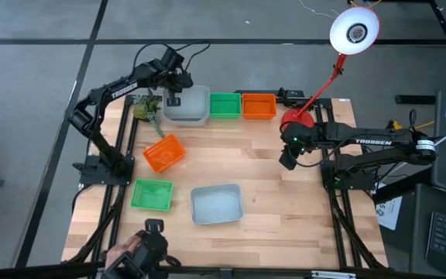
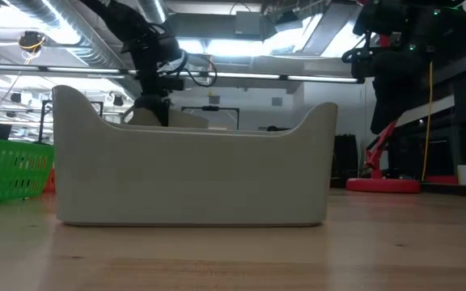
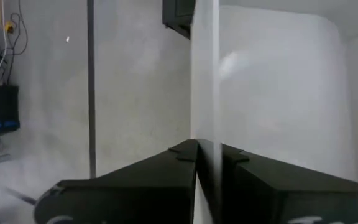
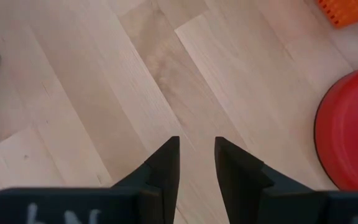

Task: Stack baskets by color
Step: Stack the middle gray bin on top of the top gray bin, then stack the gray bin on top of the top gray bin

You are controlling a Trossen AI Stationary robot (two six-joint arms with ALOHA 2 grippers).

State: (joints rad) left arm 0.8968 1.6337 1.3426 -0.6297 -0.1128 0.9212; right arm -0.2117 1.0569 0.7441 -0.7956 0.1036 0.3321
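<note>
- My left gripper (image 1: pixel 174 99) is at the far edge of the table, its fingers (image 3: pixel 166 174) pressed together on the thin rim of a translucent pale grey plastic basket (image 1: pixel 187 105); the wall runs straight up between them in my left wrist view.
- That pale grey basket sits at the left end of a row along the far edge, with a bright green rectangular plastic basket (image 1: pixel 224 105) just beside it and an orange plastic basket (image 1: pixel 259 105) next to that one.
- A second orange basket (image 1: pixel 164 153) lies tilted askew on the wooden table (image 1: pixel 269 201), nearer the left side.
- A second green basket (image 1: pixel 152 194) rests near the front left, and a second pale grey basket (image 1: pixel 216 204) stands beside it toward the middle; from table height this grey one (image 2: pixel 192 174) fills most of the view.
- My right gripper (image 1: pixel 288 160) hovers over bare wood on the right side, close to the red round lamp base (image 1: pixel 296 122), its fingers (image 4: pixel 166 165) slightly apart and holding nothing.
- The lamp's white round head (image 1: pixel 355 31) hangs beyond the table's far right corner.
</note>
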